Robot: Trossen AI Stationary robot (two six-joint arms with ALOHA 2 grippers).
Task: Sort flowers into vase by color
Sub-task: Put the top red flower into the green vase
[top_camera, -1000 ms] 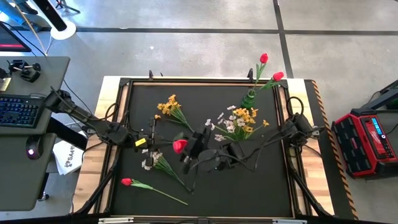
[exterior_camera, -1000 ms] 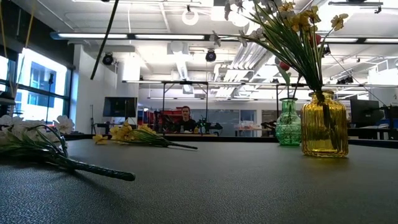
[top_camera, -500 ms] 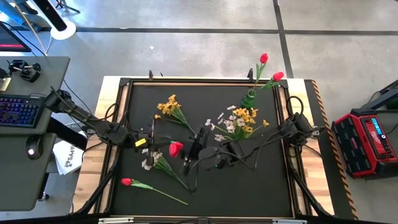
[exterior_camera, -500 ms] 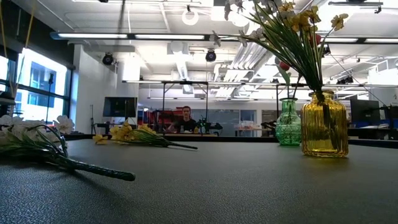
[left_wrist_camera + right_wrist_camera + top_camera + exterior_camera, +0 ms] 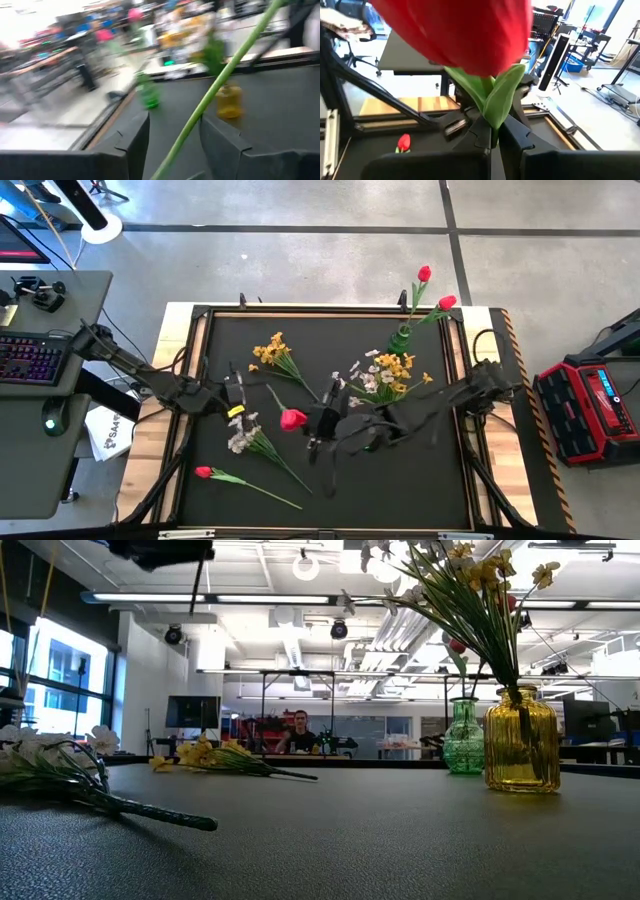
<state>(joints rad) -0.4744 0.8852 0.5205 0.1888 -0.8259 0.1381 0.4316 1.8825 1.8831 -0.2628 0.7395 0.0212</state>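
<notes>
A red tulip (image 5: pixel 293 418) is held up over the table's middle. My right gripper (image 5: pixel 318 423) is shut on its stem just under the bud (image 5: pixel 465 35). The green stem (image 5: pixel 220 82) runs on between the open fingers of my left gripper (image 5: pixel 238 393), with a gap on each side. A green vase (image 5: pixel 400 338) at the far right holds two red tulips (image 5: pixel 424 273). Beside it, a yellow vase (image 5: pixel 520 740) holds yellow and white flowers (image 5: pixel 385 375). A yellow flower (image 5: pixel 275 355), a white spray (image 5: pixel 245 438) and a red tulip (image 5: pixel 205 473) lie flat on the mat. My right gripper pinches the tulip's stem between its two fingers, right below the green leaves (image 5: pixel 495 100) under the bud. The fingers lie across the stem. The tulip is lifted clear of the table, and its bud stands just past the fingertips.
The black mat (image 5: pixel 330 480) has a raised frame around it. A desk with a keyboard (image 5: pixel 30 360) stands to the left, and a red case (image 5: pixel 590 405) to the right. In the low view a person (image 5: pixel 298 730) sits far behind the table.
The red bud has shifted slightly toward the table's right with my right gripper beside it. My left gripper has moved a little toward the far edge. In the low view a dark gripper has come into the top left corner, with the stem below it.
</notes>
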